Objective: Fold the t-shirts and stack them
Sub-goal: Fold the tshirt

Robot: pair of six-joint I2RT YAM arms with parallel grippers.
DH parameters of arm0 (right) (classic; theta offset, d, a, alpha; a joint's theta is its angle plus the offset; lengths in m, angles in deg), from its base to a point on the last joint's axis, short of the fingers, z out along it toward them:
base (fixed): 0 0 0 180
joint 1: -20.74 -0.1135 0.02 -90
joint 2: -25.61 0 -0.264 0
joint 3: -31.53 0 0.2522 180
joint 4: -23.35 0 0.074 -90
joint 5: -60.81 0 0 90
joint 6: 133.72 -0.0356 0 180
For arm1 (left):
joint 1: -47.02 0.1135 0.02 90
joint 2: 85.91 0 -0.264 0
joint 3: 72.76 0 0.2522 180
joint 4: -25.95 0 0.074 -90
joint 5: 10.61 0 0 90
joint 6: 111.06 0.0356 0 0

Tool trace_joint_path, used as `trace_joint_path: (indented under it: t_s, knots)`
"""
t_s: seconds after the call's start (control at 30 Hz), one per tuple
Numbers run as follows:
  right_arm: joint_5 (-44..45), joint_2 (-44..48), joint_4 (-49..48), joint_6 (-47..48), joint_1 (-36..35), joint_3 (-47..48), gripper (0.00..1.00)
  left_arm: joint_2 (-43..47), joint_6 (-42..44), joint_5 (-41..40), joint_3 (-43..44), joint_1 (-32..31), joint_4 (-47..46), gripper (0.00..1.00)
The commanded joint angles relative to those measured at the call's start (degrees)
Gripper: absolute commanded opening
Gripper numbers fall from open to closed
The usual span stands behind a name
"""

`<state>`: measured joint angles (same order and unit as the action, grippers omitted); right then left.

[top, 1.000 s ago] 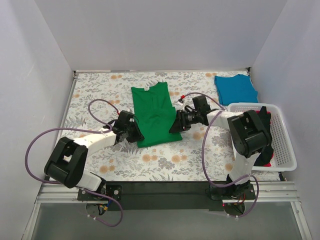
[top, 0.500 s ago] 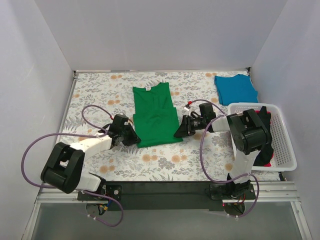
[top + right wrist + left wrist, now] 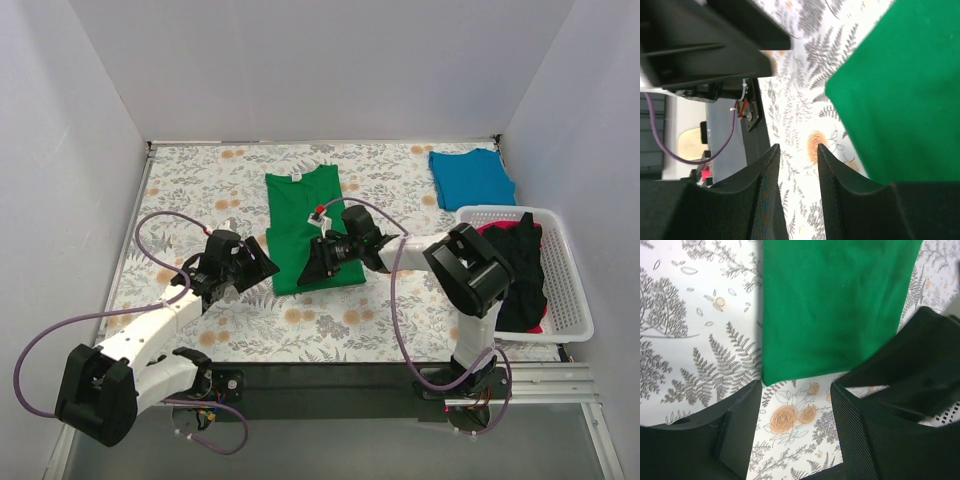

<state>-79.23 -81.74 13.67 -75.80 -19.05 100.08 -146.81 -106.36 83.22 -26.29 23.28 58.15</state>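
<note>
A bright green t-shirt (image 3: 305,215), folded lengthwise, lies flat mid-table; it also shows in the left wrist view (image 3: 835,305) and the right wrist view (image 3: 910,90). My left gripper (image 3: 260,268) is open and empty (image 3: 796,390), low over the cloth just short of the shirt's near left corner. My right gripper (image 3: 308,278) is open and empty (image 3: 797,150), at the shirt's near hem, pointing toward the left gripper. A folded teal-blue t-shirt (image 3: 470,178) lies at the back right. Black (image 3: 520,260) and red-pink (image 3: 533,326) shirts lie in the basket.
The white slotted basket (image 3: 570,300) stands at the right edge. White walls close in the left, back and right. The floral tablecloth (image 3: 190,190) covers the table. Purple cables (image 3: 160,225) loop beside both arms. The left arm's body fills the top left of the right wrist view (image 3: 705,45).
My right gripper has moved left and nearer, from the shirt's right side to its near hem. My left gripper has drawn back a little toward the near left. The green shirt has not moved.
</note>
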Motion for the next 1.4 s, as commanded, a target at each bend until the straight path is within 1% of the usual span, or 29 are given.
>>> trace_joint_path:
  t_s: [0.0,0.2,0.27,0.33,0.43,0.47,0.5,0.57,0.6,0.67,0.7,0.8,0.87,1.03,1.2,1.27,1.33,1.37]
  knots:
    - [1.6,-6.5,-6.3,-4.9,-0.5,0.7,0.43,2.5,-1.1,0.4,-1.4,0.1,2.9,0.56]
    - [2.2,-14.1,-9.1,-6.0,-1.2,-0.9,0.43,4.7,-2.5,1.5,-3.1,0.2,3.4,0.56]
    - [2.1,-14.7,-9.0,-5.7,-1.2,-1.3,0.42,4.3,-2.4,2.3,-2.9,0.2,3.2,0.56]
    - [1.7,-12.8,-8.8,-5.9,-1.2,-1.7,0.42,3.5,-2.1,3.6,-2.4,0.2,2.5,0.56]
    - [1.6,-6.9,-8.1,-6.2,-0.7,-2.5,0.42,2.1,-2.1,5.4,-1.2,0.1,0.3,0.51]
    - [1.5,-5.3,-7.9,-6.2,-0.4,-3.0,0.42,1.8,-2.4,6.5,-1.1,0.1,-0.6,0.46]
    - [1.4,-2.3,-7.2,-6.0,0.5,-3.3,0.42,1.2,-2.6,7.1,-1.1,0.1,-1.7,0.43]
    - [1.1,0.4,-6.4,-5.1,1.8,-4.3,0.43,-0.7,-3.0,8.5,-1.4,0.1,-5.5,0.37]
    - [-0.3,2.0,-6.4,-4.8,3.7,-5.6,0.42,-1.5,-3.4,9.7,-1.5,0.0,-6.7,0.30]
    - [-2.2,2.8,-6.1,-4.0,5.8,-6.9,0.43,-4.5,-3.6,11.3,-1.7,-0.2,-10.4,0.23]
    - [-3.4,3.4,-6.1,-3.5,7.8,-8.7,0.42,-5.4,-3.6,12.4,-1.9,-0.4,-11.7,0.16]
    - [-4.1,4.6,-6.1,-1.9,11.2,-11.5,0.43,-9.3,-3.7,14.2,-3.2,-0.7,-17.5,0.05]
    - [-4.3,4.5,-6.2,-0.5,12.9,-13.8,0.42,-11.0,-4.4,13.9,-4.9,-0.9,-21.7,0.01]
    - [-5.1,-0.6,-6.4,2.4,18.3,-16.7,0.42,-15.6,-9.3,9.5,-9.9,-1.0,-25.9,0.00]
    - [-4.7,-3.7,-6.4,4.5,23.0,-19.2,0.42,-18.5,-12.9,7.0,-15.2,-0.9,-26.7,0.00]
    - [-5.2,-2.7,-6.1,4.6,24.1,-19.9,0.40,-17.4,-14.5,6.4,-15.8,-0.9,-25.1,0.00]
    - [-5.1,1.1,-5.7,3.7,24.8,-20.3,0.40,-15.2,-14.9,5.4,-15.8,-0.9,-21.5,0.00]
    - [-5.0,2.6,-5.6,3.3,24.8,-20.2,0.40,-11.7,-14.9,4.2,-15.5,-0.9,-19.9,0.00]
